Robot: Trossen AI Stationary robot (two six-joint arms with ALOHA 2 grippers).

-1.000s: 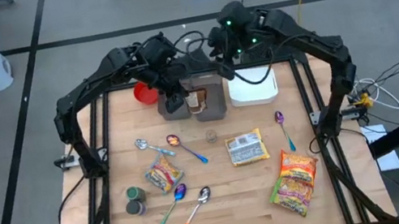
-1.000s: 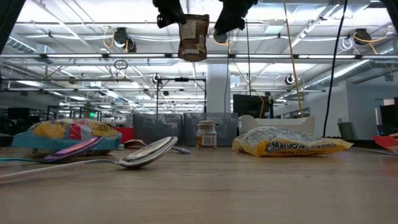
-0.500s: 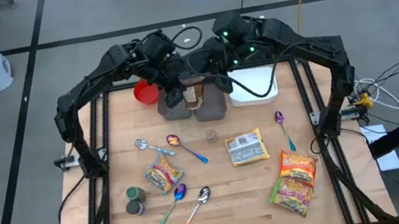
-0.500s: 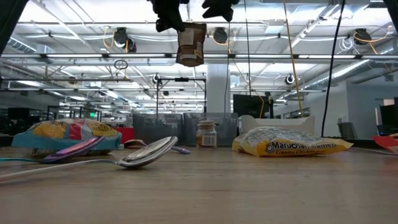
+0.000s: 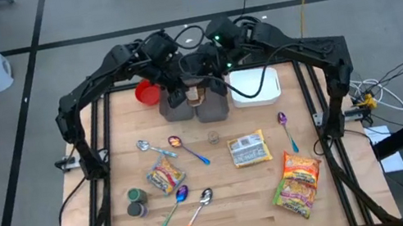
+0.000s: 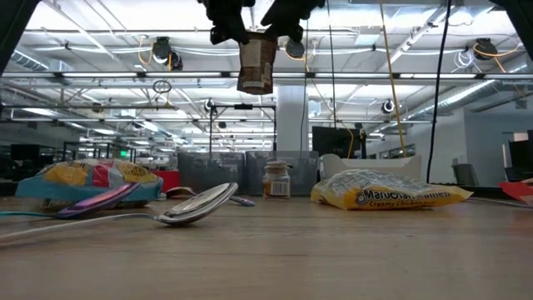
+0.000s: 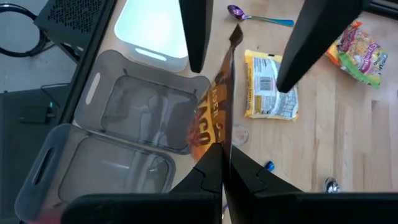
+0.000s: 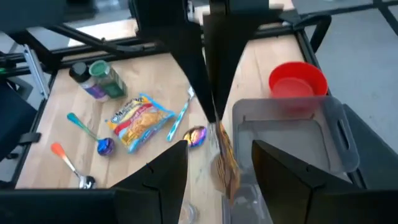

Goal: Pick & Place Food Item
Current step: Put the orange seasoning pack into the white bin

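At the back of the desk the left pincer holds a snack packet in the air above the two-part container, the right pincer close beside it. A bowl sits left of the container, a tray right. Spoons, packets and what may be jars lie nearer the front.

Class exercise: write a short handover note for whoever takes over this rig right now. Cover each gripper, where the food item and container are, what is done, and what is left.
Left gripper: shut on the brown snack packet, held in the air above the grey container.
Right gripper: open, its fingers either side of the same packet, not gripping it.
Done: packet picked up and carried over the container.
Left: lower it in and release.
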